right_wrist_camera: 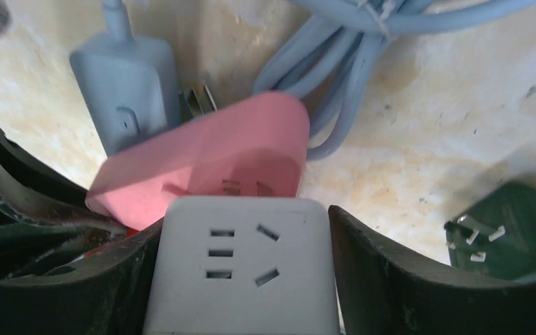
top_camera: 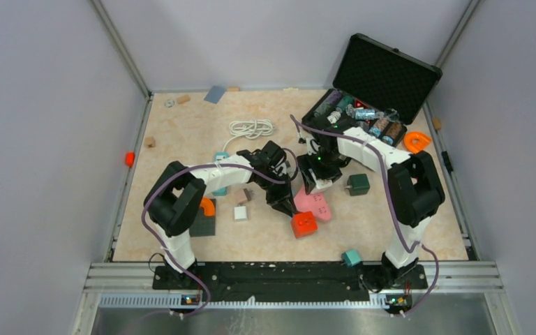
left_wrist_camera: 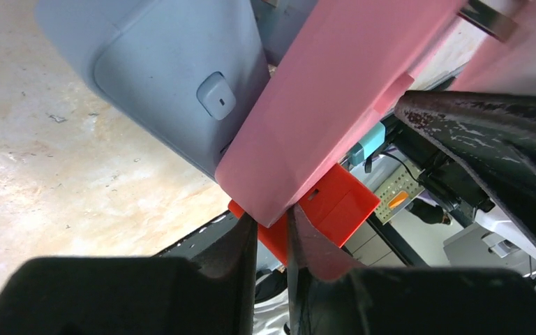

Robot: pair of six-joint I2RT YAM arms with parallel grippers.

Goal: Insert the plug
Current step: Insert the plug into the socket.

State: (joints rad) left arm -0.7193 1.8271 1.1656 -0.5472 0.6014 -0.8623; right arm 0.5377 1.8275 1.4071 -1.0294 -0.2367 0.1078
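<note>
**Plug free near mid-table, both grippers occupied**

The grey plug (right_wrist_camera: 122, 91) is seen near the middle of the table (top_camera: 363, 230), well in from every edge, its prongs just beside the pink adapter (right_wrist_camera: 216, 157). The left gripper (left_wrist_camera: 272, 230) is pinched on that adapter's edge. The right gripper (right_wrist_camera: 244, 237) is opening around the white socket block (right_wrist_camera: 241, 279). The plug is judged light and rigid, best taken by its 2 flat sides.
</note>
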